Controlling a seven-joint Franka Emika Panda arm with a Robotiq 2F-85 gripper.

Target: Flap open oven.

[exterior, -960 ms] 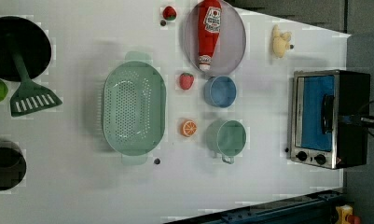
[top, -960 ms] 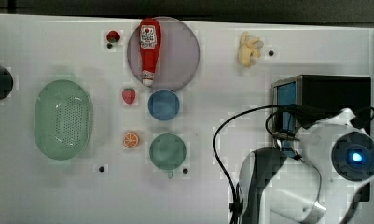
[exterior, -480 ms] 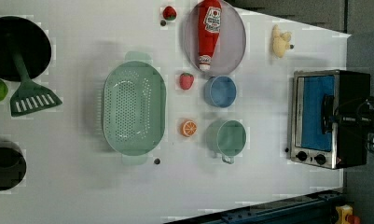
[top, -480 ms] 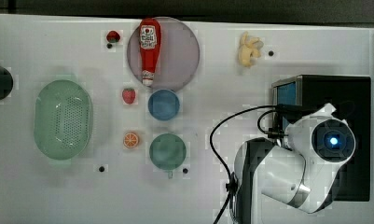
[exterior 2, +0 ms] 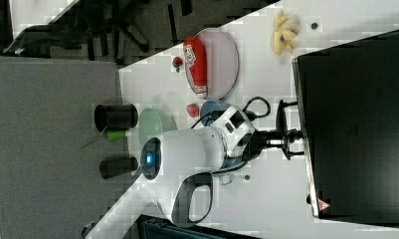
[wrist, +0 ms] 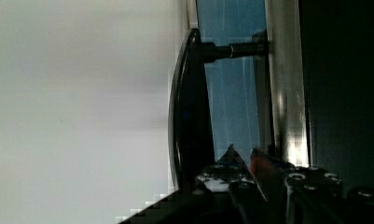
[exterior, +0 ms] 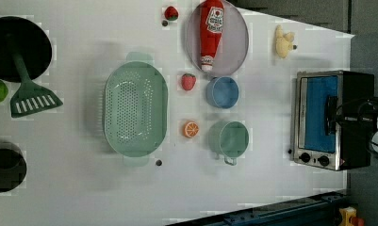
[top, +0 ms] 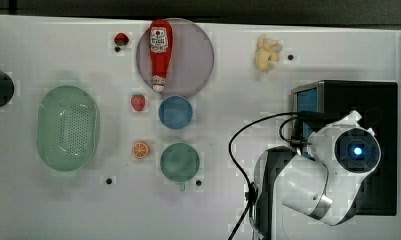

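Since a second ago the white arm point(top: 333, 180) has come down over the oven point(exterior: 335, 120), and its gripper point(exterior: 332, 114) now sits at the door's bar handle point(wrist: 190, 102). That oven stands on the white table point(top: 88, 210), its blue glass door point(exterior: 321, 113) facing the blue bowl point(exterior: 222, 92) and the green cup point(exterior: 230, 139). Seen from the wrist, the narrowed fingers point(wrist: 231, 161) sit in the gap between handle and glass; whether they actually pinch the bar I cannot tell. Beside the bowl lies a ketchup bottle point(top: 159, 54) on a plate point(top: 193, 57), and beyond the bowl from the oven a green colander point(top: 68, 127).
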